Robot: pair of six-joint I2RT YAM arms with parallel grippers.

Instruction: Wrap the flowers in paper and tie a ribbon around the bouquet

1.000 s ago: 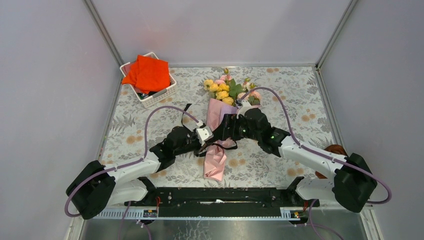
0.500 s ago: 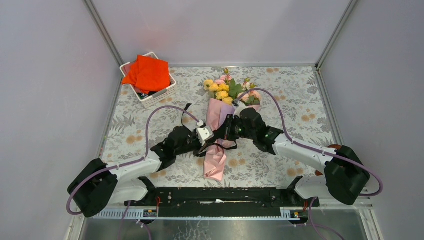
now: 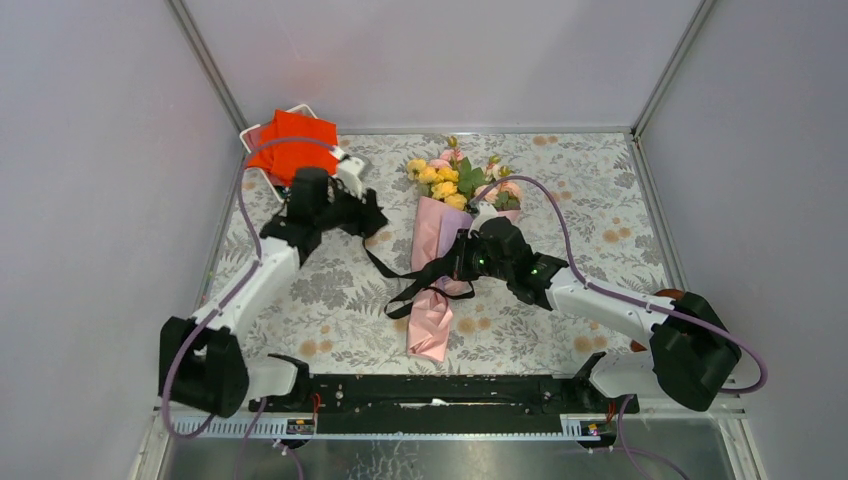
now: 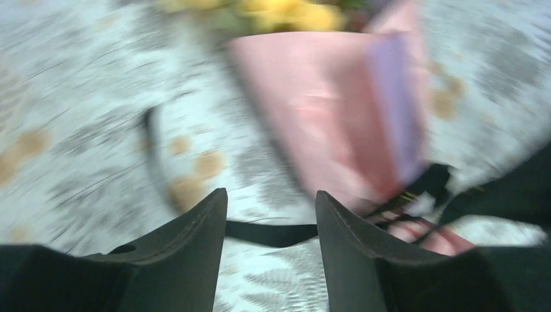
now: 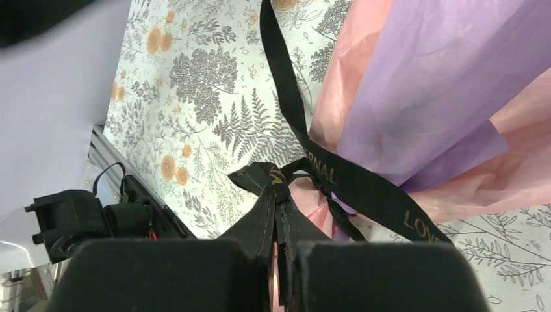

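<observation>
The right gripper pinches the ribbon at the waist of the bouquet, apparently cinching the knot; the left gripper (jaws apart, empty) hangs well clear.

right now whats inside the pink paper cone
Yellow and pink flowers with green leaves stick out of the wide far end of the paper. Their stems are hidden by the wrap.

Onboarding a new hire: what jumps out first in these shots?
The bouquet, a pink-and-purple paper cone with yellow and pink blooms at its far end, lies mid-table. A black ribbon loops around its middle, pinched by the shut right fingers. The left fingers stand open to the left of the bouquet, beside a basket holding orange-red cloth.
</observation>
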